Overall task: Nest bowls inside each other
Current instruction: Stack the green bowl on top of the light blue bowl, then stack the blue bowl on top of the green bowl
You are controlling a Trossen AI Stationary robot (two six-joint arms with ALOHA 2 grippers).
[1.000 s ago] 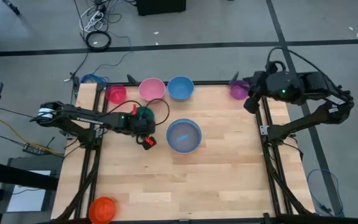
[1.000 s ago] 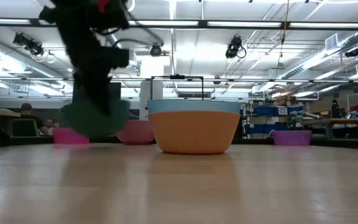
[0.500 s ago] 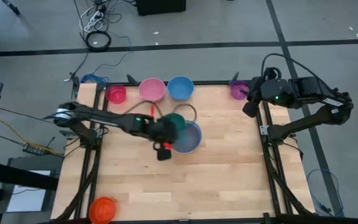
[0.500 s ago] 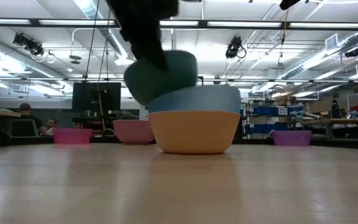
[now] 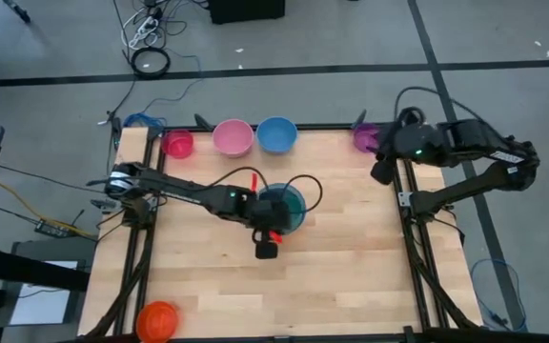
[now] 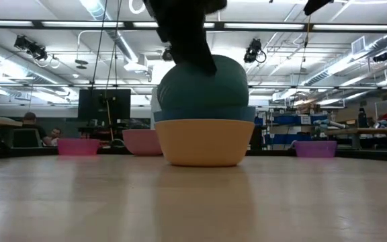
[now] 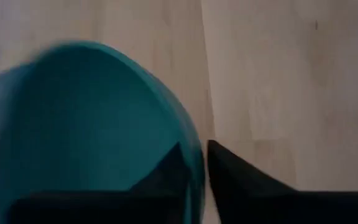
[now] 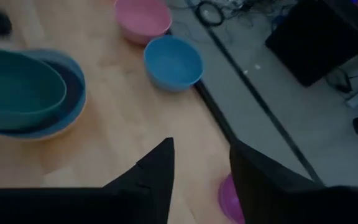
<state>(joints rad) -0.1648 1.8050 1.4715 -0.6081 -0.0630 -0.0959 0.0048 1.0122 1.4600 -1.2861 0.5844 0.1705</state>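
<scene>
Near the table's middle, the left gripper (image 5: 273, 229) has one finger on each side of the dark green bowl's (image 5: 280, 203) rim, the bowl tilted in the large blue bowl (image 8: 68, 118). At the far right corner, the right gripper (image 8: 201, 162) hovers, fingers apart, above the purple bowl (image 5: 366, 137).

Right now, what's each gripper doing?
Left gripper: fingers straddle the dark green bowl rim over the blue bowl.
Right gripper: open, empty.
</scene>
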